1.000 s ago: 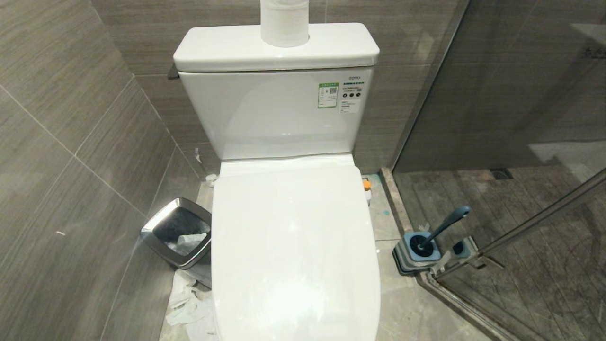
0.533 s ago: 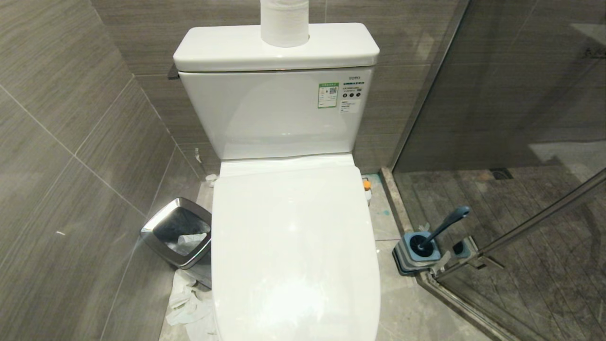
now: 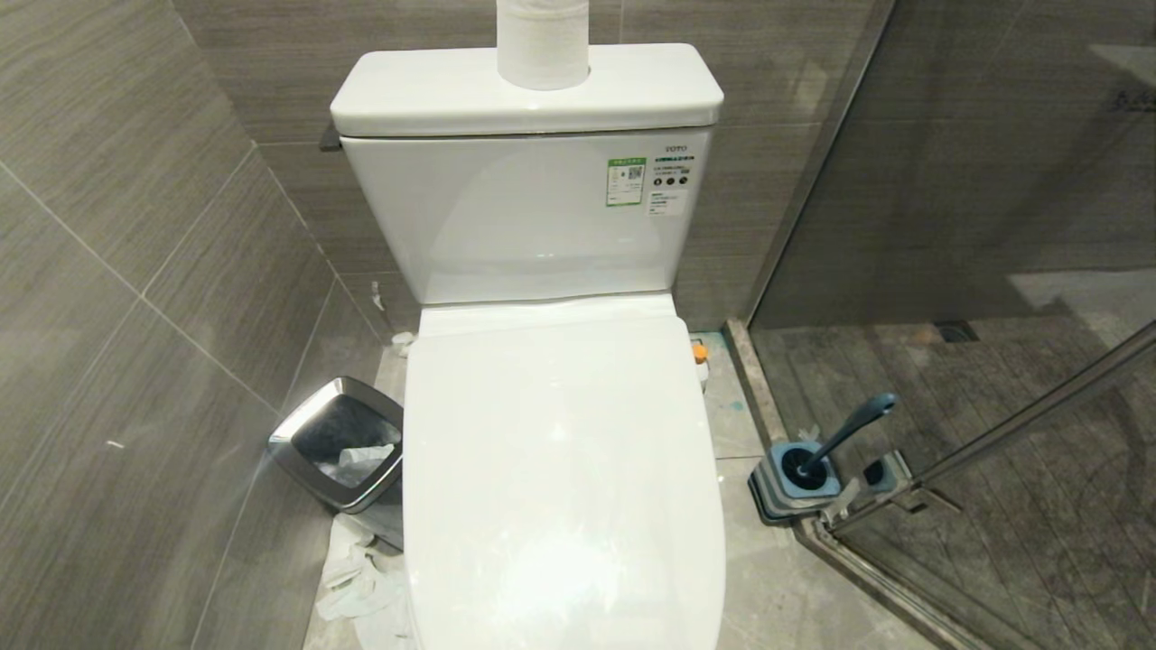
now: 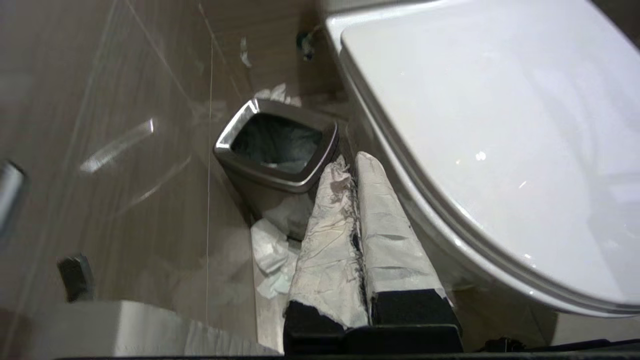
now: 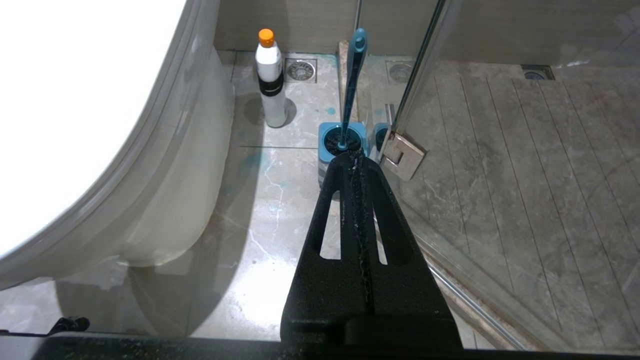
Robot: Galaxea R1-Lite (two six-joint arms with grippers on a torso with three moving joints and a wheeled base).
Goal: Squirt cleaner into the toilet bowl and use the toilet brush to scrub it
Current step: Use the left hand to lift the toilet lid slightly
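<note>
Grey marble-tiled bathroom floor [image 3: 786, 596]

Toilet [image 3: 560, 469] centre; waste bin [image 3: 341, 444] and crumpled paper [image 3: 357, 582] at 9 o'clock; cleaner [image 5: 270, 80] and brush holder [image 3: 799, 483] at 3 o'clock.

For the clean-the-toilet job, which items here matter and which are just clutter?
Belongs to the job:
cleaner bottle
toilet brush in its holder
toilet lid, closed over the bowl

Just lying about:
waste bin
toilet paper roll on the tank
crumpled tissue on the floor

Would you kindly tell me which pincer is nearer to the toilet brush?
The right. The right pincer, shut and empty, points at the toilet brush standing in its holder. The left pincer, also shut, sits across the toilet by the waste bin.
</note>
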